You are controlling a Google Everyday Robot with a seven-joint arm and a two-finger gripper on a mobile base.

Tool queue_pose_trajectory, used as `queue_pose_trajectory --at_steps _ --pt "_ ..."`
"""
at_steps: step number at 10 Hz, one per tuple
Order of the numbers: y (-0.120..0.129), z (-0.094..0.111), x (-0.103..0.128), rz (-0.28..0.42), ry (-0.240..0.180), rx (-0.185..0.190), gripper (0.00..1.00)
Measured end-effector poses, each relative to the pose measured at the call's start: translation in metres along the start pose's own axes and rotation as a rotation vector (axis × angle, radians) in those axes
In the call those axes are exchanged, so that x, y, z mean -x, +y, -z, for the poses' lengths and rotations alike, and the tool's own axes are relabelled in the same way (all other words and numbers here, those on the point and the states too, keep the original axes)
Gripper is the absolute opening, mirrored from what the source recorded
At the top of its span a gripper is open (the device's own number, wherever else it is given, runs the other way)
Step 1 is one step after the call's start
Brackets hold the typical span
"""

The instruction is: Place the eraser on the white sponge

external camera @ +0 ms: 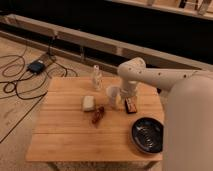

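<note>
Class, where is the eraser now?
In the camera view, the eraser lies on the table, right of the white cup, by the pincer, behind the bowl.

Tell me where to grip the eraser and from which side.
Probably grip the eraser across its long edges at mid-length, coming straight down: it lies flat on the table, too low for a side approach. The gripper hangs just above its far end, beside the cup.

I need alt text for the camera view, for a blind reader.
A white robot arm holds its hand close to the eraser on a wooden table, beside a white cup. The white sponge lies further left; a reddish-brown lumpy object, a small bottle and a dark bowl are there too.
</note>
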Motion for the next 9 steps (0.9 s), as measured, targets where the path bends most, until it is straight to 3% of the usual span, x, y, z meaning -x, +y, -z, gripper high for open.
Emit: queue_pose_trajectory --at_steps 9 --pt "-0.035 -0.07 0.027 0.019 -0.018 0.038 0.65"
